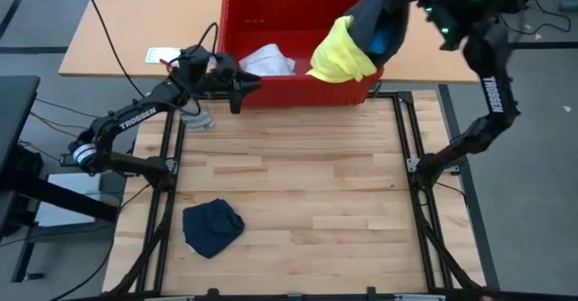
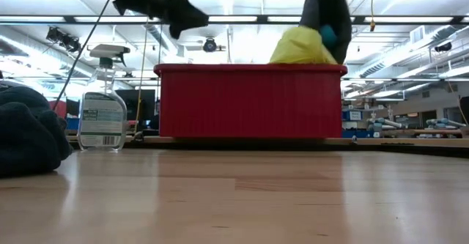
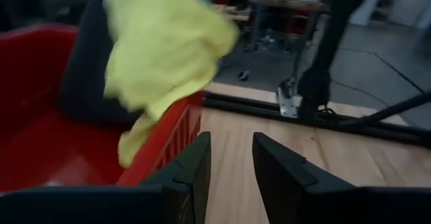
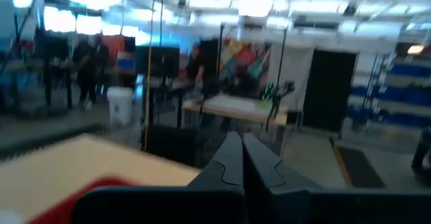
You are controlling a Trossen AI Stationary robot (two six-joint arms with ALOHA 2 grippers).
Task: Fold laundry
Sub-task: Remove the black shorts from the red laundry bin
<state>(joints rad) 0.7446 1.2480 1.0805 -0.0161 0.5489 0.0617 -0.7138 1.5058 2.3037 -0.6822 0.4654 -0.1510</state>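
Laundry hangs from above in the high view: dark grey shorts (image 1: 372, 16) drape down from the raised right arm over the red basket's (image 1: 271, 7) right end, with a yellow shirt (image 1: 341, 52) spilling over the basket's near rim and a bright blue piece (image 1: 384, 39) showing between them. The right gripper's fingers are out of frame here. A white cloth (image 1: 268, 62) lies inside the basket. The left gripper (image 1: 242, 85) hovers at the basket's near left corner, pointing toward the bundle, well apart from it. A small navy piece (image 1: 212, 227) lies crumpled on the table (image 1: 307, 202) near its front left.

Low view: the shorts (image 2: 325, 6) hang long axis vertical, the shirt (image 2: 302, 47) bunched below them on the basket's (image 2: 249, 101) rim. A spray bottle (image 2: 102, 108) stands left of the basket.

Left wrist view: the left fingers (image 3: 185, 173) stand a little apart, empty, with the shirt (image 3: 161, 49) ahead, drooping across the basket wall.

Right wrist view: the right fingers (image 4: 225, 160) are pressed together; no cloth shows between them.
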